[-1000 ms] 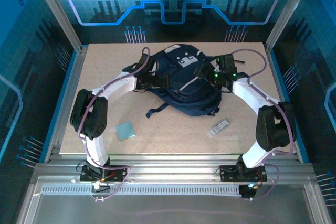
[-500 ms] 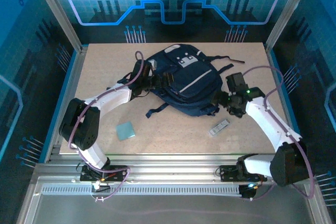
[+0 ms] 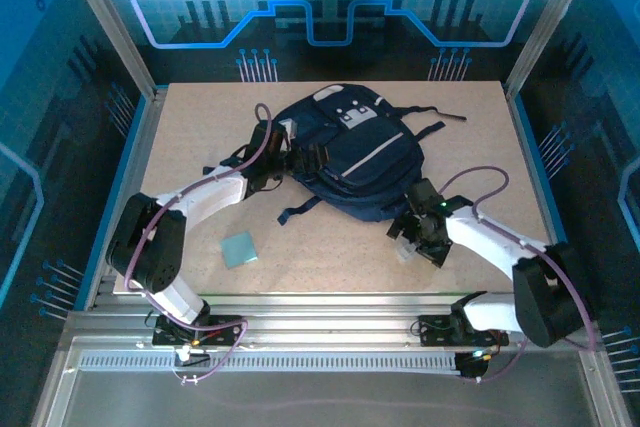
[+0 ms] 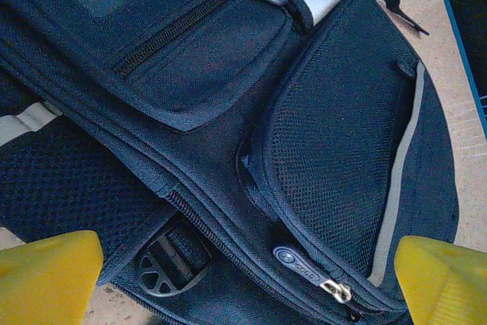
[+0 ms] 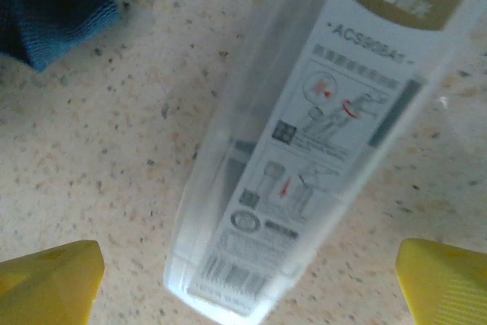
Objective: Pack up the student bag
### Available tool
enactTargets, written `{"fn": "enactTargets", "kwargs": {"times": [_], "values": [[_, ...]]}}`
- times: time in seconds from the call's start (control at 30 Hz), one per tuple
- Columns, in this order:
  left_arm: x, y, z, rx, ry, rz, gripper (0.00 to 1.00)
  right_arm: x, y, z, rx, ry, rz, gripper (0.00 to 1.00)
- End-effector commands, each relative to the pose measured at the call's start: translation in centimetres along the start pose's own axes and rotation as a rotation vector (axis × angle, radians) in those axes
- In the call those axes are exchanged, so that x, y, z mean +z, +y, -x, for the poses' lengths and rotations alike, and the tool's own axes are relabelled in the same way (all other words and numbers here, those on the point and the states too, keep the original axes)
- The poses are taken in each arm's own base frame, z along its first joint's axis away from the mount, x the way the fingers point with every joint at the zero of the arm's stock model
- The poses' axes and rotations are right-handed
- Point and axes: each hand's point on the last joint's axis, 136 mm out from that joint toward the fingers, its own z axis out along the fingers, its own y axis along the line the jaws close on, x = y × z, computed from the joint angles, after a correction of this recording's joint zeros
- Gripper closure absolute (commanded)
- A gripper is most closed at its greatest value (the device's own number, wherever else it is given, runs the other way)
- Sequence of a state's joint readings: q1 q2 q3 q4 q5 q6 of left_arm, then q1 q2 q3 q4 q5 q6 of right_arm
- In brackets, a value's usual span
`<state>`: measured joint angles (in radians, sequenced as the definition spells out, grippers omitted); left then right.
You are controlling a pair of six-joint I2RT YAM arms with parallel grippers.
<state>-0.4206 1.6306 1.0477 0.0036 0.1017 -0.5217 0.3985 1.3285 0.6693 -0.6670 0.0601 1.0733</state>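
Note:
The student bag (image 3: 352,150), dark navy with grey stripes and a white-grey patch, lies flat at the middle back of the table. My left gripper (image 3: 297,159) is at its left side, open. In the left wrist view its yellow fingertips (image 4: 47,279) stand wide apart over the bag's fabric (image 4: 228,112), with a zipper pull (image 4: 303,266) and a black buckle (image 4: 162,262) between them. My right gripper (image 3: 408,237) hovers open just in front of the bag. Between its yellow fingertips (image 5: 445,283), a clear plastic case with a printed label (image 5: 304,142) lies on the table, touched by neither.
A small teal square (image 3: 239,248) lies flat on the table at the front left. A loose black strap (image 3: 298,210) trails from the bag's near side, and another strap (image 3: 437,115) at its back right. Metal frame posts and blue walls surround the table (image 3: 180,127).
My right arm has swung away from the bag's right side, toward the front, and now sits over the clear case. My left gripper stays at the bag's left side.

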Motion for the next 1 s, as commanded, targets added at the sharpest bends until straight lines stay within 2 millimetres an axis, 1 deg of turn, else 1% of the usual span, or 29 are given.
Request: {"fn": "enactTargets", "kwargs": {"times": [0.0,0.13,0.17,0.27,0.3,0.4,0.43,0.5,0.53,0.6,0.67,0.77,0.87,0.97], "values": [[-1.2,0.2,-0.3,0.028,-0.005,0.021,0.01,1.0,0.5,0.6,0.031,-0.004,-0.049,0.02],[-1.7,-0.1,0.0,0.070,-0.016,0.052,0.01,2.0,0.2,0.5,0.031,0.009,-0.086,0.07],[-1.7,-0.3,0.0,0.097,-0.014,0.064,0.01,2.0,0.0,0.5,0.033,-0.001,-0.096,0.11],[-1.7,-1.3,0.0,0.181,-0.009,0.093,0.01,1.6,-0.8,0.8,0.038,-0.037,-0.107,0.28],[-1.7,-1.9,0.0,0.208,-0.009,0.093,0.01,1.3,-0.9,1.0,0.036,-0.055,-0.108,0.34],[-1.2,-3.3,0.1,0.267,-0.002,0.090,0.01,0.3,-1.0,1.6,0.019,-0.102,-0.087,0.46],[-1.0,-3.8,0.2,0.280,0.000,0.087,0.01,0.1,-1.0,1.9,0.013,-0.114,-0.080,0.49],[-0.5,-5.1,0.2,0.326,0.008,0.079,0.01,-0.6,-0.6,2.4,-0.016,-0.139,-0.048,0.52],[-0.3,-5.6,0.2,0.351,0.010,0.077,0.01,-0.8,-0.3,2.8,-0.044,-0.150,-0.027,0.57],[0.3,-7.2,-0.1,0.444,0.022,0.058,0.01,-1.4,-0.1,3.4,-0.088,-0.165,-0.018,0.62],[0.9,-8.5,-0.6,0.542,0.039,0.043,0.01,-1.8,-0.1,4.0,-0.111,-0.164,-0.004,0.62],[1.9,-9.6,-1.0,0.630,0.075,0.027,0.01,-2.8,-0.3,5.2,-0.126,-0.170,0.031,0.59],[2.9,-10.2,-1.4,0.682,0.124,0.020,0.01,-4.1,-0.8,7.2,-0.123,-0.199,0.058,0.58],[4.1,-10.5,-2.1,0.724,0.179,0.021,0.01,-5.4,-0.1,9.3,-0.127,-0.220,0.134,0.57]]}}
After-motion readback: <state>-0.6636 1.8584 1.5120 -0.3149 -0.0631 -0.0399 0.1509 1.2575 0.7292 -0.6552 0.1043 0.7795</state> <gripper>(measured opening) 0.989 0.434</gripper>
